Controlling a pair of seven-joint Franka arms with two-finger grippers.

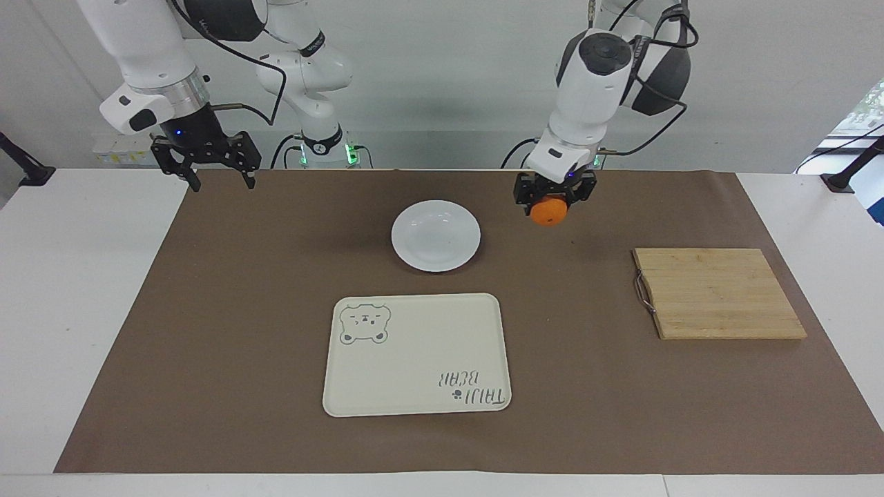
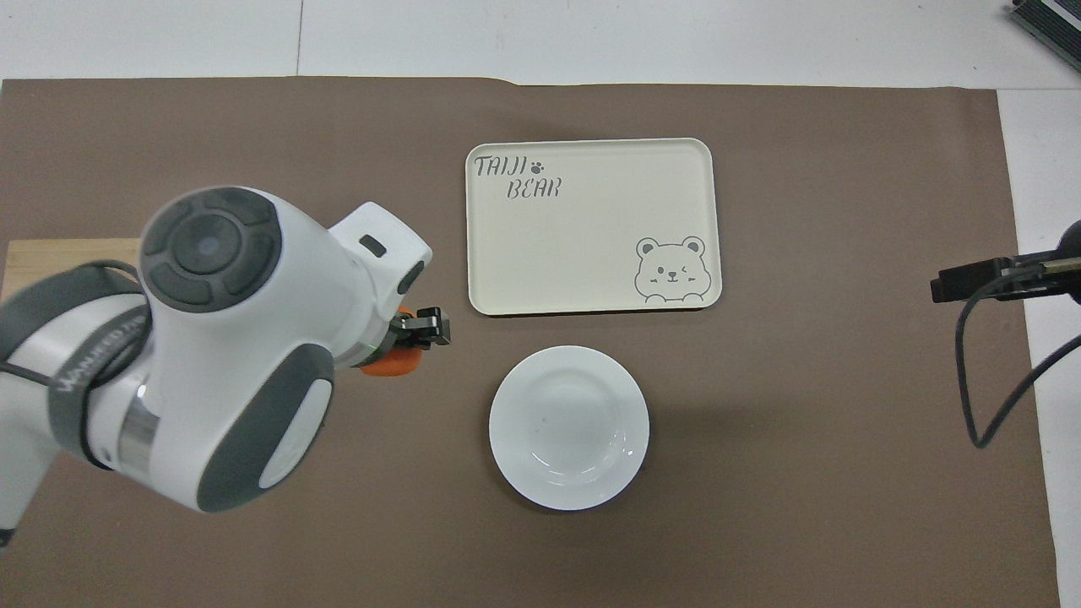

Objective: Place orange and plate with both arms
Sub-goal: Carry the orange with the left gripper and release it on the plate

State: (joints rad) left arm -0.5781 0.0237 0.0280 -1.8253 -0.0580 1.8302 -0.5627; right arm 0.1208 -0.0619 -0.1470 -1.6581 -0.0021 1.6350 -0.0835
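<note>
We see the orange (image 1: 548, 211) clamped between the fingers of the left gripper (image 1: 552, 200), raised in the air over bare brown mat (image 1: 207, 310), between the plate (image 1: 436, 235) and the cutting board (image 1: 718, 293). The plate lies flat on the mat at mid-table, apart from the orange, with open mat all round its rim; the cream bear-print tray (image 1: 416, 355) sits just farther from the robots than the plate, a narrow strip of mat between them, and nothing lies in it.

In the facing view we can make out the gap between the fruit and the mat below it, and that the gripper points straight down. In the overhead view the left arm's (image 2: 228, 338) large white body covers most of the board, of which only a corner (image 2: 67, 252) shows, and hides most of the orange, leaving a sliver (image 2: 393, 364) under the gripper's black tip (image 2: 426, 325).

The right gripper (image 1: 219, 181) hangs with its fingers spread wide and nothing in them, over the mat's edge at the right arm's end of the table, well apart from the plate; that arm waits. In the overhead view only its dark tip (image 2: 971, 281) and a looping cable (image 2: 980, 397) show. Between the orange and the plate we find only bare mat.
</note>
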